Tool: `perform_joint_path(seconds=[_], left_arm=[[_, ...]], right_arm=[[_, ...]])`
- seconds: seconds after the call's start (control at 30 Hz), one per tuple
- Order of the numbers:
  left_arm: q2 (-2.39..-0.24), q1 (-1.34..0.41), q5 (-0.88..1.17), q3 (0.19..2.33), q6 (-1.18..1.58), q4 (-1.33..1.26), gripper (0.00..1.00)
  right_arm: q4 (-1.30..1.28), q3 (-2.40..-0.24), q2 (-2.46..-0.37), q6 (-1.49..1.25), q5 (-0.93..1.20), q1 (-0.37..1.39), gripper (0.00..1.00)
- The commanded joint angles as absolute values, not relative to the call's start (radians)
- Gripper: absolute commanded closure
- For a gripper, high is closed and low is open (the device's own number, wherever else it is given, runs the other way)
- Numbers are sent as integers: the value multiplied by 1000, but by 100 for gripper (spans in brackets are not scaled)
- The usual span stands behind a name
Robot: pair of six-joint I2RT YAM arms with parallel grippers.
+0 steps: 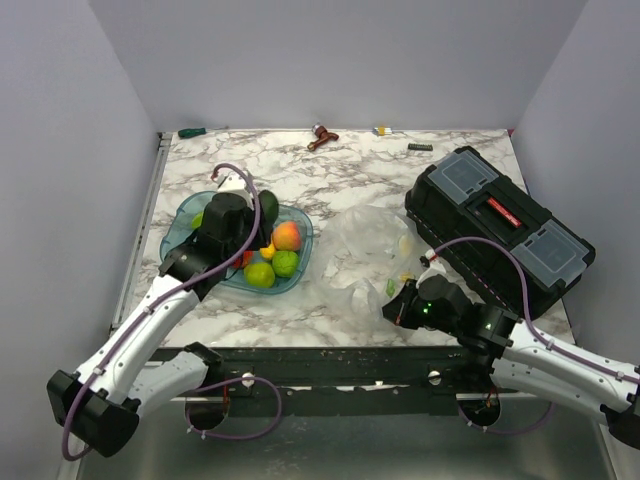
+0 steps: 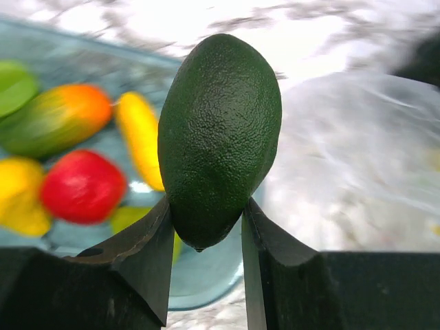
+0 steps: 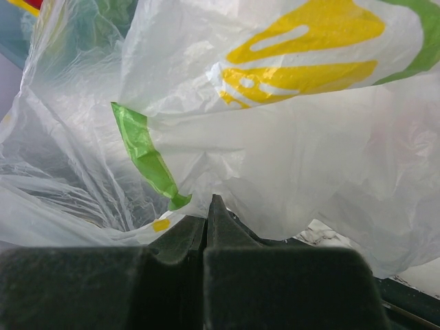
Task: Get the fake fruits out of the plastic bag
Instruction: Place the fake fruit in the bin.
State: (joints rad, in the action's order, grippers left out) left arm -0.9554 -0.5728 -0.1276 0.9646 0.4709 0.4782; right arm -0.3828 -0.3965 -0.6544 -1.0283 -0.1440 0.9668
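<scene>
My left gripper (image 1: 256,216) is shut on a dark green fake avocado (image 2: 218,137) and holds it over the right side of the teal tray (image 1: 180,228). In the left wrist view the fingers (image 2: 148,251) clamp the avocado's lower end. Other fake fruits lie in the tray: a peach (image 1: 287,236), a green one (image 1: 285,263), a yellow-green one (image 1: 259,274), and a red one (image 2: 82,187). The crinkly clear plastic bag (image 1: 372,245) lies right of the tray. My right gripper (image 1: 396,304) is shut on the bag's near edge (image 3: 275,158). No fruit shows inside the bag.
A black toolbox (image 1: 497,225) stands at the right, just behind the bag and the right arm. A green-handled screwdriver (image 1: 195,131), a brown tool (image 1: 322,137) and small parts (image 1: 419,146) lie along the far edge. The table's front edge is just below my right gripper.
</scene>
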Motion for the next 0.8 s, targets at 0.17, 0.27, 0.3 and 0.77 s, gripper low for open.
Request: perform_joint_path(seconds=[0.17,0.27,0.3,0.77], left_arm=[[-1108,-358,-275,864,616,581,100],[-1143,-351,-266,863,663,573,100],[-1147,-350,-245,852,667,540,100],[-1210,-344,-179,876,683,524,40]], right_arm=[[-420,-452,-665,-1005,-189,967,99],[-423,-449,-659,-1012,-188,967,99],[-423,-447,-656,-1012,-189,967,99],[-474,-517,-665,-967,-252,967,99]])
